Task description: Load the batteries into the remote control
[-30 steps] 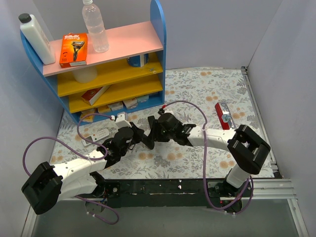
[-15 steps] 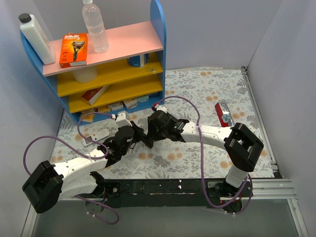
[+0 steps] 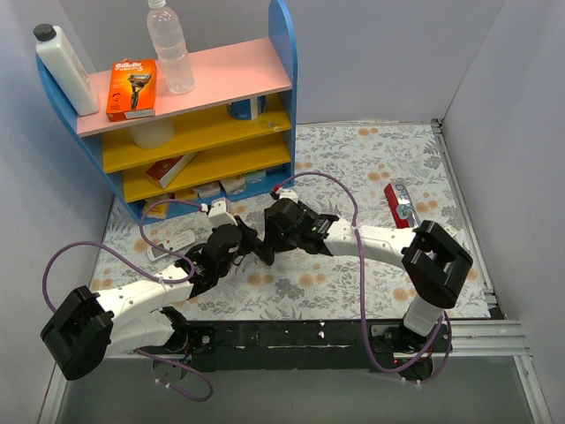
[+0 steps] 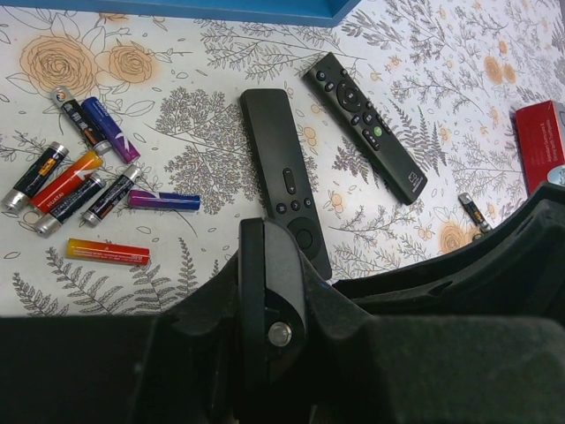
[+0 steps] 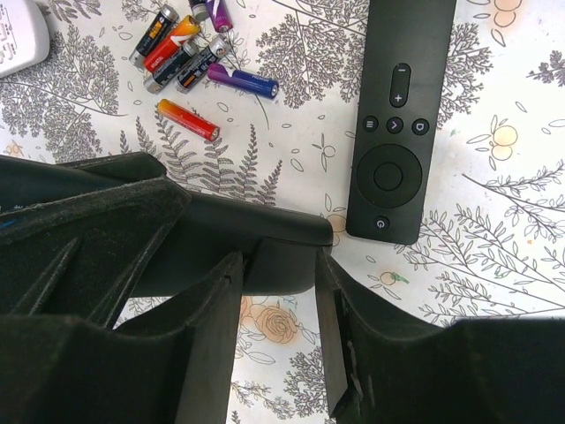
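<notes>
Our right claw (image 3: 264,251) has slid in beside the left claw (image 3: 239,239), before the shelf (image 3: 282,62). Left clenches the remote (image 5: 225,240); right brackets its end, grip we cannot tell. Batteries (image 4: 108,253) lie loose nearer the shelf, unloaded.

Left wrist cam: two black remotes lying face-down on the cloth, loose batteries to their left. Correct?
No, they are face-up. The left wrist view shows buttons on both the few-button remote and the many-button remote. They lie on the cloth, with loose batteries to their left.
</notes>
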You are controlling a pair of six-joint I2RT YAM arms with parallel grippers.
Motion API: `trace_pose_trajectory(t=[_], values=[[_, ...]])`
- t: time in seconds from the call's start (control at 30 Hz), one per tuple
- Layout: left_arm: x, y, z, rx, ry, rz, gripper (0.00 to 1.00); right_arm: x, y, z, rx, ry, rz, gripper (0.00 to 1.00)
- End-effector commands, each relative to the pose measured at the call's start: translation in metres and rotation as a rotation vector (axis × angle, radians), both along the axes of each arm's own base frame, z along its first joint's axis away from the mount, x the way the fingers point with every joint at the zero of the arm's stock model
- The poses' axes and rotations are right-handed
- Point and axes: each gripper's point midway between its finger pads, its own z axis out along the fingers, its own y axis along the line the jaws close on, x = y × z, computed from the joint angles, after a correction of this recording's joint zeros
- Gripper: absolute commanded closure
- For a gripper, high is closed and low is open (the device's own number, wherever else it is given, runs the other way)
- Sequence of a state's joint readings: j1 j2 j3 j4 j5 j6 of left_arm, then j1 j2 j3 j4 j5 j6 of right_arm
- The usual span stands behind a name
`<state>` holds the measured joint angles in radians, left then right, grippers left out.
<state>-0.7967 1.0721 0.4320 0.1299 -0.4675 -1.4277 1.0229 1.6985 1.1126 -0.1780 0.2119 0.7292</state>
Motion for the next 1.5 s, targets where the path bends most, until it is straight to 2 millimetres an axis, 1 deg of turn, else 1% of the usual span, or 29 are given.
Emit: trace_pose_trajectory(t=[0.0, 0.13, 0.17, 0.23, 0.5, 0.63, 0.8, 1.0, 1.2, 1.27, 1.3, 1.33, 1.37, 1.4, 1.43, 1.47], values=[[-0.001, 0.011, -0.005, 0.066, 0.016, 0.036, 1.00, -0.007, -0.032, -0.017, -0.111, 0.008, -0.015, 0.56], [-0.002, 0.012, -0.005, 0.065, 0.017, 0.038, 1.00, -0.007, -0.037, -0.015, -0.102, 0.009, -0.029, 0.56], [-0.002, 0.012, -0.005, 0.065, 0.018, 0.039, 1.00, -0.007, -0.036, -0.012, -0.092, 0.002, -0.031, 0.56], [-0.002, 0.012, -0.005, 0.064, 0.017, 0.039, 1.00, -0.007, -0.040, -0.014, -0.094, 0.003, -0.036, 0.56], [-0.002, 0.013, -0.006, 0.064, 0.020, 0.043, 1.00, -0.008, -0.045, -0.012, -0.082, 0.000, -0.053, 0.56], [-0.002, 0.013, -0.007, 0.066, 0.025, 0.045, 1.00, -0.008, -0.047, -0.008, -0.067, -0.008, -0.061, 0.56], [-0.002, 0.014, -0.007, 0.066, 0.027, 0.049, 1.00, -0.010, -0.054, -0.003, -0.059, -0.023, -0.077, 0.56], [-0.003, 0.012, -0.009, 0.068, 0.034, 0.042, 0.93, -0.010, -0.067, -0.001, -0.068, -0.046, -0.103, 0.56], [-0.003, 0.010, -0.010, 0.056, 0.045, 0.040, 0.84, -0.016, -0.080, -0.007, -0.082, -0.054, -0.108, 0.55], [-0.004, 0.012, -0.011, 0.056, 0.050, 0.044, 0.82, -0.015, -0.083, -0.003, -0.079, -0.090, -0.087, 0.55], [-0.005, 0.012, -0.012, 0.055, 0.054, 0.049, 0.79, -0.016, -0.087, -0.006, -0.090, -0.098, -0.078, 0.55], [-0.006, 0.013, -0.011, 0.049, 0.053, 0.052, 0.79, -0.016, -0.089, -0.005, -0.089, -0.113, -0.072, 0.55], [-0.007, 0.014, -0.011, 0.048, 0.055, 0.053, 0.78, -0.015, -0.089, 0.001, -0.086, -0.143, -0.038, 0.55], [-0.007, 0.014, -0.011, 0.040, 0.057, 0.055, 0.78, -0.018, -0.092, -0.003, -0.098, -0.149, -0.017, 0.55], [-0.009, 0.015, -0.012, 0.036, 0.060, 0.056, 0.78, -0.018, -0.094, -0.003, -0.103, -0.158, -0.005, 0.55], [-0.009, 0.015, -0.009, 0.023, 0.055, 0.057, 0.78, -0.018, -0.096, 0.000, -0.110, -0.179, 0.014, 0.55]])
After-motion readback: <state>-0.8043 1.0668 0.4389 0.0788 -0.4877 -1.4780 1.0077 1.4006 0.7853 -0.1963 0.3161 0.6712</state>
